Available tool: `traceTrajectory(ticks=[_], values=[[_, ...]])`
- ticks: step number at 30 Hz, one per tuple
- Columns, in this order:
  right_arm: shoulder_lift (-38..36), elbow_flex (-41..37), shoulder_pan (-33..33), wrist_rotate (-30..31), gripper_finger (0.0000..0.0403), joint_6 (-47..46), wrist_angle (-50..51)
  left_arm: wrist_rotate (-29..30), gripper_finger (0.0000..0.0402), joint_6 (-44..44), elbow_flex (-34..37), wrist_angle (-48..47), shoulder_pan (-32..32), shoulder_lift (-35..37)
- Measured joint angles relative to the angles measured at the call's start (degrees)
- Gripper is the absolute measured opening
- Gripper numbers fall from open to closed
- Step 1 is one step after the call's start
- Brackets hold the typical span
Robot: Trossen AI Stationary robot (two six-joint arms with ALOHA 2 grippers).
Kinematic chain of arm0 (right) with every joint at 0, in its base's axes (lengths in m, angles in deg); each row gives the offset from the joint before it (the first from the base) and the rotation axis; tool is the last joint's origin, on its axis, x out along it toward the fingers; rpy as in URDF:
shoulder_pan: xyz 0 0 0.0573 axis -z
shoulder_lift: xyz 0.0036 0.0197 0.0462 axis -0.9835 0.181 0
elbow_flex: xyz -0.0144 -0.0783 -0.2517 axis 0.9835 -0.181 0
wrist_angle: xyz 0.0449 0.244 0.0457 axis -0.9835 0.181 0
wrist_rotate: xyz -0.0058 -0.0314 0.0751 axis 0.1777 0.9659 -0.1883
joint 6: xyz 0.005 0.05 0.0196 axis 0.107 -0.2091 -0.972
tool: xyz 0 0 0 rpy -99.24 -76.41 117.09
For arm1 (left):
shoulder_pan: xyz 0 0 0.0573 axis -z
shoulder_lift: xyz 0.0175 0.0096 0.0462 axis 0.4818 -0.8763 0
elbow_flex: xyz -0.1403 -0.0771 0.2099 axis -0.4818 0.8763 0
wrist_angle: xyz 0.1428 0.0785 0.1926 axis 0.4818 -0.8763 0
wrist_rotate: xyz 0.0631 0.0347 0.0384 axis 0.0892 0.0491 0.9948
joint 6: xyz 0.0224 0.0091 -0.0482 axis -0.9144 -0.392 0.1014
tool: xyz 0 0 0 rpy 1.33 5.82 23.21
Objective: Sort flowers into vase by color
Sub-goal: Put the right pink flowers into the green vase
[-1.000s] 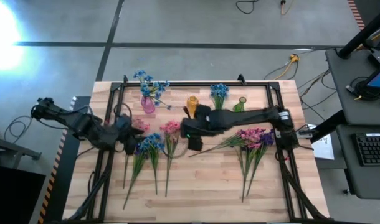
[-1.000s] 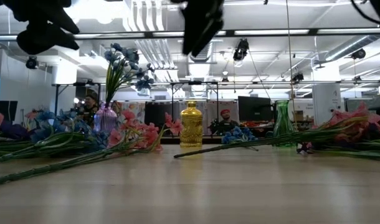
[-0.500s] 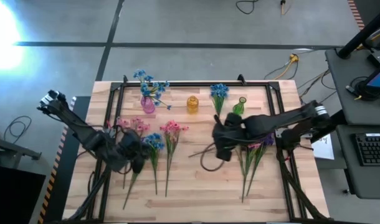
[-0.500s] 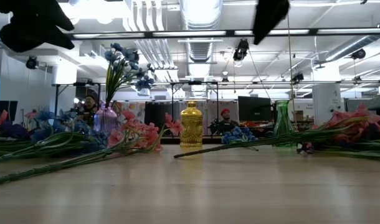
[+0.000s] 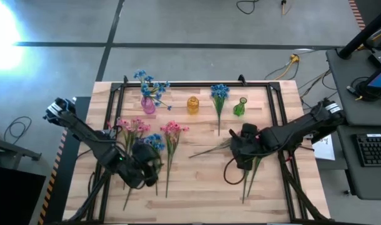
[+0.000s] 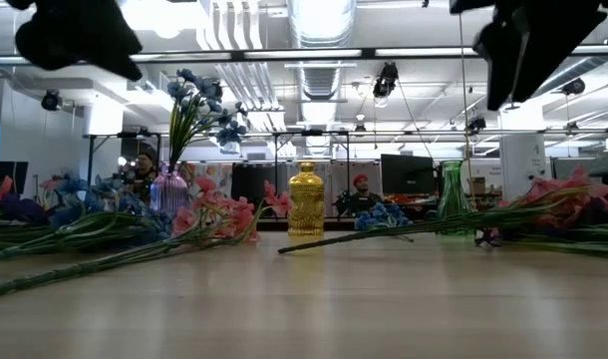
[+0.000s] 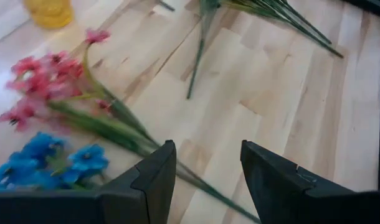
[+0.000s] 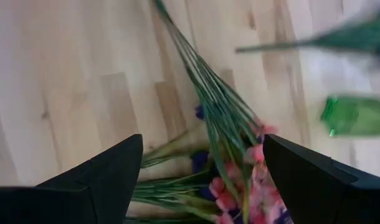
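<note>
From above, we see the bench (image 5: 197, 181) carrying three vases along its far edge: a pink vase (image 5: 148, 105) already holding blue flowers (image 5: 150, 84), a yellow vase (image 5: 192, 104) and a green vase (image 5: 239, 107), both empty. Loose pink and blue sprigs (image 5: 154, 142) lie at the left, a mixed pink and purple bunch (image 5: 250, 165) at the right. Our left claw (image 5: 142, 172) hovers over the left stems, our right claw (image 5: 240, 150) over the right bunch.

At bench height, both arms hang above the flowers, touching nothing.

Through the left wrist, the fingers (image 7: 157, 180) stand spread and empty over a pink sprig's stem (image 7: 124, 134).

Through the right wrist, the fingers (image 8: 109, 171) are wide apart, empty, above the tangled stems (image 8: 209, 118). We judge the next pick needs one stem singled out, pinched low and crosswise, so neighbours stay behind.
</note>
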Motion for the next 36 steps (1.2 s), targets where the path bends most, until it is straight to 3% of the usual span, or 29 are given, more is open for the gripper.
traceTrajectory(ticks=[6,13,19,25,31,36], values=[[-1.2,-4.0,0.2,0.1,0.0325,-18.9,0.0,1.3,0.0168,-8.8,-8.8,-1.8,-0.2,-8.6],[-3.8,-10.6,-2.4,3.1,0.0325,-39.6,-6.4,3.5,0.0168,-9.5,-16.3,-12.7,-0.7,-14.1],[-4.2,-14.5,-3.0,6.6,0.0325,-52.0,-17.7,4.1,0.0168,-15.0,-17.1,-14.5,-0.8,-13.8],[-4.1,-14.2,-3.0,6.8,0.0325,-59.2,-21.7,4.1,0.0168,-18.6,-16.1,-15.9,-0.8,-11.7],[-4.1,-12.5,-3.2,-2.8,0.0325,-64.3,-21.9,1.6,0.0168,-18.9,-19.5,-24.7,-0.8,-10.6],[-4.1,-12.0,-3.3,3.6,0.0325,-76.1,-22.2,1.6,0.0168,-19.0,-21.9,-31.4,-0.5,-10.5]])
